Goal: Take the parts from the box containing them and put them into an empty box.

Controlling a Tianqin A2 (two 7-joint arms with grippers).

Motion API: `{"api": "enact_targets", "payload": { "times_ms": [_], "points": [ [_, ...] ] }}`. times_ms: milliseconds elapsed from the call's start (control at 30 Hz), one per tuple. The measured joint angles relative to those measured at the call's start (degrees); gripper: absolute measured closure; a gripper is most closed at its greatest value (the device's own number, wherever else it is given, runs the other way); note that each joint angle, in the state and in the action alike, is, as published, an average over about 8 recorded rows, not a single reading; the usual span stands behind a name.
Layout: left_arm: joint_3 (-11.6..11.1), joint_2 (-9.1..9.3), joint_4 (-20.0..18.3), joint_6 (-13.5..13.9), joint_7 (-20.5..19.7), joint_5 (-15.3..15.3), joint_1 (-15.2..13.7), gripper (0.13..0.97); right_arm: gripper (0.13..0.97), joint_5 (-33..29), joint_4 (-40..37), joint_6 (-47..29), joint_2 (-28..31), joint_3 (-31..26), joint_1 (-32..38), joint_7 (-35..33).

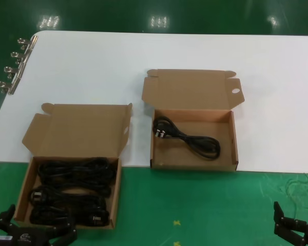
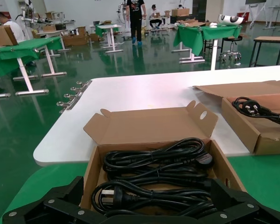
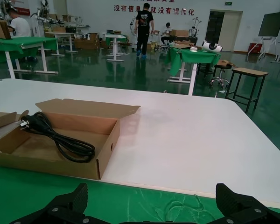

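Left gripper (image 2: 147, 205) spread open, low over the near box (image 2: 151, 128), which holds several coiled black power cords (image 2: 156, 175). Second box (image 2: 252, 123) (one cord (image 2: 259, 111) inside) sits beside it on the white table (image 2: 144, 93).

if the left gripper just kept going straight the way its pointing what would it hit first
Most likely the folded-back lid of the full box directly ahead of the open left gripper. Depth is unclear, so it might touch that box's far wall first.

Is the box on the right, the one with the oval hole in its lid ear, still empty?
No. The right box is open with its lid folded back, and one coiled power cord already lies on its floor.
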Motion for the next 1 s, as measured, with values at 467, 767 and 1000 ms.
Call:
{"api": "enact_targets", "payload": {
  "times_ms": [467,767,1000],
  "points": [
    [0.0,0.0,0.0,0.0,0.0,0.0,0.0,0.132,0.129,0.0,0.0,0.0,0.0,0.0,0.0,0.0],
    [0.0,0.0,0.0,0.0,0.0,0.0,0.0,0.132,0.129,0.0,0.0,0.0,0.0,0.0,0.0,0.0],
    [0.0,0.0,0.0,0.0,0.0,0.0,0.0,0.132,0.129,0.0,0.0,0.0,0.0,0.0,0.0,0.0]
  ]
}}
